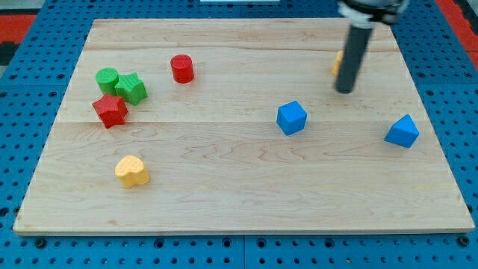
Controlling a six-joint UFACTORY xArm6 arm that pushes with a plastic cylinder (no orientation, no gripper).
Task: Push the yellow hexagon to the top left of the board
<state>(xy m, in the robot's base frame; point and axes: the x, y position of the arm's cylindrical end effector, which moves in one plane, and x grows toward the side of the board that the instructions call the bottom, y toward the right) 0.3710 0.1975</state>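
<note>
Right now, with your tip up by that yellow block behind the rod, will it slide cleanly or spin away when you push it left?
Probably slides: the yellow block seems small and rigid on the smooth wooden board. It may well pivot, since my tip sits toward its lower edge rather than centred behind it. The rod hides most of it, so I cannot confirm its shape or that the two touch.

red cylinder (181, 68) toward board's top left | green cylinder (107, 77) touching green star (131, 88) at far left | red star (110, 110) just below, touching the greens | yellow heart (132, 171) lower left, alone | blue cube (291, 118) mid-board | blue block (402, 131) near right edge | wooden board (239, 194) on blue pegboard (30, 45)
</note>
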